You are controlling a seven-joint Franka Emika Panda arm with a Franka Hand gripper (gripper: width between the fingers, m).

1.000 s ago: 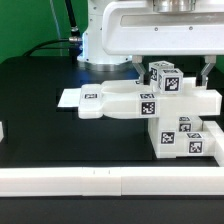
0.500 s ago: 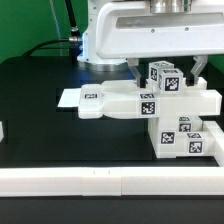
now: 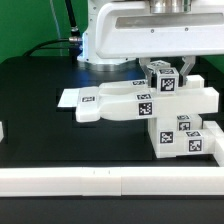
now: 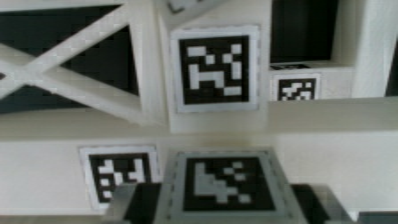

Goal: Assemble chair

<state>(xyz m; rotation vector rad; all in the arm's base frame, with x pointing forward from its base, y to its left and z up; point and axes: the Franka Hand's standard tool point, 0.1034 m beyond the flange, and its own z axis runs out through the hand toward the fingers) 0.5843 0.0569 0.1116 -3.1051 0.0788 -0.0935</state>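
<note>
The white chair assembly (image 3: 120, 105) lies on the black table in the exterior view: a flat seat piece (image 3: 100, 102) reaches toward that view's left, and a blocky tagged part (image 3: 185, 138) sits below on the right. A short white tagged part (image 3: 163, 80) stands on top. My gripper (image 3: 160, 72) comes down from above, its dark fingers (image 3: 134, 68) on either side of that part, shut on it. In the wrist view the held part (image 4: 217, 180) fills the gap in my gripper (image 4: 217, 208). Beyond it are a tagged white piece (image 4: 217, 65) and cross-braced bars (image 4: 71, 60).
The marker board (image 3: 66, 98) lies flat behind the assembly's left end. A long white rail (image 3: 90, 181) runs along the table's front edge. A small white piece (image 3: 2, 130) shows at the exterior view's left edge. The arm's white body (image 3: 150, 35) hangs overhead.
The finger on the exterior view's right has moved in against the short tagged part. The seat piece's left end has shifted slightly to the left.
</note>
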